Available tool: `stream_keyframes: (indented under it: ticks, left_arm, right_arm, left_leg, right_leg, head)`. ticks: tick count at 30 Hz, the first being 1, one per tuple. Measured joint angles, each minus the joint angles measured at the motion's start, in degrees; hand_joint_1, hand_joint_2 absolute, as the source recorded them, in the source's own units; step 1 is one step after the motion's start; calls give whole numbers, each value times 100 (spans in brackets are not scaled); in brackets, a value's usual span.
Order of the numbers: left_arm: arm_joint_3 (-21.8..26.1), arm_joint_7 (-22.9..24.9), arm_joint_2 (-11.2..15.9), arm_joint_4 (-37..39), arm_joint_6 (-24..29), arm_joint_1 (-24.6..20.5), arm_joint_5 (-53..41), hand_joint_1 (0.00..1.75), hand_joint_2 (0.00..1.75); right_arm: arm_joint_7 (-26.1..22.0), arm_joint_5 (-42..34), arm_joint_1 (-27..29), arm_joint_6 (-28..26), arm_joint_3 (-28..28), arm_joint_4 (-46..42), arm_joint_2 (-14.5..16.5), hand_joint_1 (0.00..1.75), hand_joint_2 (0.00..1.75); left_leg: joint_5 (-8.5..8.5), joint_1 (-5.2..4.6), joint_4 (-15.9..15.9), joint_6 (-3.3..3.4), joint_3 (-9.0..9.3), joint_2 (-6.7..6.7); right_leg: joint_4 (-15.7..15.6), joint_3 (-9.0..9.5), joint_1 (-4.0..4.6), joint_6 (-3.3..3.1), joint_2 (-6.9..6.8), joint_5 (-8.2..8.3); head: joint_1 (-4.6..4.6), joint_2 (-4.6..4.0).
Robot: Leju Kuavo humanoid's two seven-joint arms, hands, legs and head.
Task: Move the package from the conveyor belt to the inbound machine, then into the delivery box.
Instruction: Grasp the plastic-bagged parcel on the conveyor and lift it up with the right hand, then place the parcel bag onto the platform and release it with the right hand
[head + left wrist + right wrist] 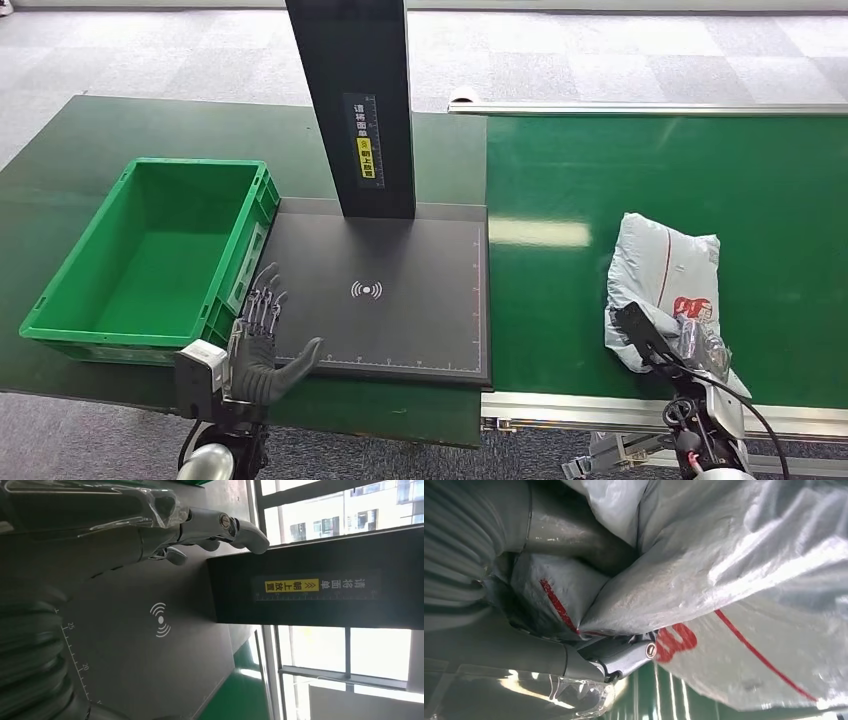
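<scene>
A grey plastic package [665,270] with red print lies on the green conveyor belt [650,160] at the right. My right hand [690,340] is at its near end. In the right wrist view the thumb and fingers [624,655] pinch a bunched fold of the package [734,580]. The inbound machine is a black plate [400,300] with a signal mark and a black column [355,100]. My left hand [262,345] hovers open at the plate's near left corner, fingers spread and holding nothing. In the left wrist view the left hand [150,525] reaches over the plate [150,655]. The green delivery box [190,200] stands empty left of the plate.
The dark green table [100,130] carries the box and the plate. A metal rail [600,405] runs along the conveyor's near edge, and another along its far edge [650,108]. Grey carpet floor lies beyond.
</scene>
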Motion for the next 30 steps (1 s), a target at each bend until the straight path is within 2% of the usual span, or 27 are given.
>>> stream_keyframes:
  ticks: [3,7,12,16,20,24,30]
  left_arm:
    - [0,-86,3,-33,144,5,-122,0,175]
    - [74,-244,18,-213,332,12,-221,0,175]
    - [320,-428,28,-570,422,-3,-297,0,175]
    - [521,-543,30,-824,431,-79,-327,0,175]
    - [695,-651,42,-969,458,-235,-310,0,175]
    - [841,-682,54,-1064,508,-388,-259,0,175]
    - [991,-682,64,-1140,546,-458,-185,0,175]
  right_arm:
    - [-99,-77,153,-331,54,-601,151,175,175]
    - [-428,-581,485,-423,337,-2005,380,175,175]
    - [-894,-1509,764,-11,1116,-3790,550,175,175]
    - [-1063,-1910,752,479,1896,-4630,643,175,175]
    - [-1092,-2162,609,987,2667,-4887,784,175,175]
    - [-1085,-2399,375,1326,3305,-4758,979,175,175]
    - [-1037,-2633,24,1537,3869,-4158,1319,175,175]
  left_leg:
    - [0,1,0,0,-4,-1]
    - [0,2,-1,-1,-11,-1]
    - [1,3,-2,-2,-16,1]
    - [4,3,-2,-1,-15,0]
    - [6,2,-2,-1,-13,-1]
    - [7,2,-2,-1,-13,-2]
    - [7,3,-2,-1,-16,-2]
  right_leg:
    - [0,-2,1,0,-2,0]
    - [2,-9,3,0,-3,-1]
    - [2,-16,4,-1,-2,-1]
    - [2,-14,4,0,-2,-1]
    - [2,-11,4,0,-3,0]
    - [3,-11,4,0,-3,0]
    - [4,-14,4,-1,-3,-1]
  head:
    - [-1,0]
    - [0,0]
    - [0,0]
    - [1,0]
    - [1,0]
    - [1,0]
    - [1,0]
